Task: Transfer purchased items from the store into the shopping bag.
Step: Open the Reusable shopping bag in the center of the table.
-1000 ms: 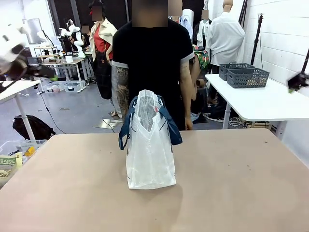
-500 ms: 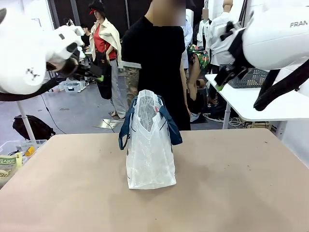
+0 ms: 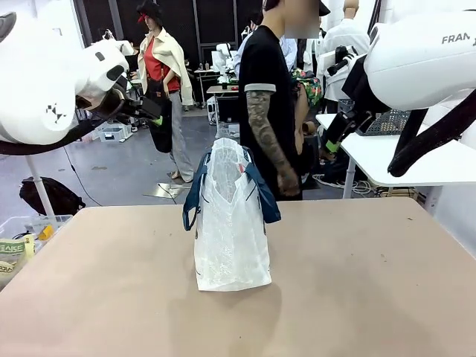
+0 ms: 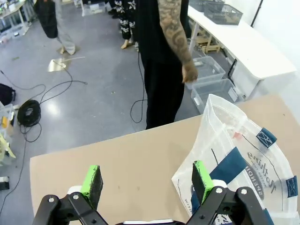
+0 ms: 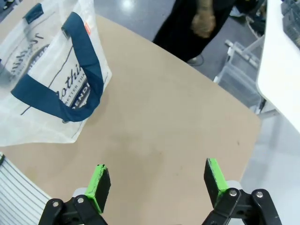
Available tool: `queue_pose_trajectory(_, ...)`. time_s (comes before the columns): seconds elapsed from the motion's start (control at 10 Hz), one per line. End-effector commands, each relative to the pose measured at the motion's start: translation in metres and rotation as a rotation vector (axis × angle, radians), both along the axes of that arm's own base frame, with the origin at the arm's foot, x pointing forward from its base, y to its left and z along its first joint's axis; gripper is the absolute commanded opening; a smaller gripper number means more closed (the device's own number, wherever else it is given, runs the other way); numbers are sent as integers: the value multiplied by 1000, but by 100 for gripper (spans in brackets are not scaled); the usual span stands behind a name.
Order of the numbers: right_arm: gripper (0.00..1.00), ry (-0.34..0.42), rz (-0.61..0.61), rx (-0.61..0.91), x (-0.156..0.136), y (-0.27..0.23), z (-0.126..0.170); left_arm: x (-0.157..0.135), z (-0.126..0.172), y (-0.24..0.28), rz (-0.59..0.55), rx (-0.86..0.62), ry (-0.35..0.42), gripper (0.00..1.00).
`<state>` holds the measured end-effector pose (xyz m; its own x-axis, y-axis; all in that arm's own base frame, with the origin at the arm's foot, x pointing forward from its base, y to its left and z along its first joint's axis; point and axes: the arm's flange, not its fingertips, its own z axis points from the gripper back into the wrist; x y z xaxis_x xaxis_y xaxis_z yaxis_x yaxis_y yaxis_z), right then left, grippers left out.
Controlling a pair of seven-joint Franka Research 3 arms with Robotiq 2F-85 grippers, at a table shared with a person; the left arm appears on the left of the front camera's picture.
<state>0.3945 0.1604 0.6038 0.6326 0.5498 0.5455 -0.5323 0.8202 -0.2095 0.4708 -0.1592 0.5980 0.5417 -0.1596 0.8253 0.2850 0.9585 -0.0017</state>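
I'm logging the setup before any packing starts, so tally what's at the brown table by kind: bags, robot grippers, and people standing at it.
shopping bag: 1
grippers, both with fingers open, left gripper and right gripper: 2
person at the far edge: 1
Total: 4

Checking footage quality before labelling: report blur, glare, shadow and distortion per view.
Front view: translucent white plastic tote with navy strap handles sharp, soft shadow on the tan table toward the camera. Left wrist view: glare patch on the grey floor, wide-angle bending. Right wrist view: sharp, evenly lit.
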Motion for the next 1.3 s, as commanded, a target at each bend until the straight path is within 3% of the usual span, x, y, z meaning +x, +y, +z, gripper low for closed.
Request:
queue_pose_trajectory(0.0,100,46,5,110,8,30,8,23,3,-40,-54,-36,58,100)
queue_pose_trajectory(0.3,100,114,-13,137,27,106,11,44,9,-91,-156,38,161,100)
queue_pose_trajectory(0.6,100,164,-7,174,65,168,-8,68,-3,-119,-236,80,263,100)
queue_pose_trajectory(0.7,100,205,16,209,75,180,-17,70,-7,-121,-227,85,303,100)
queue_pose_trajectory(1.2,100,257,-16,191,82,179,-44,102,-18,-123,-200,-2,428,100)
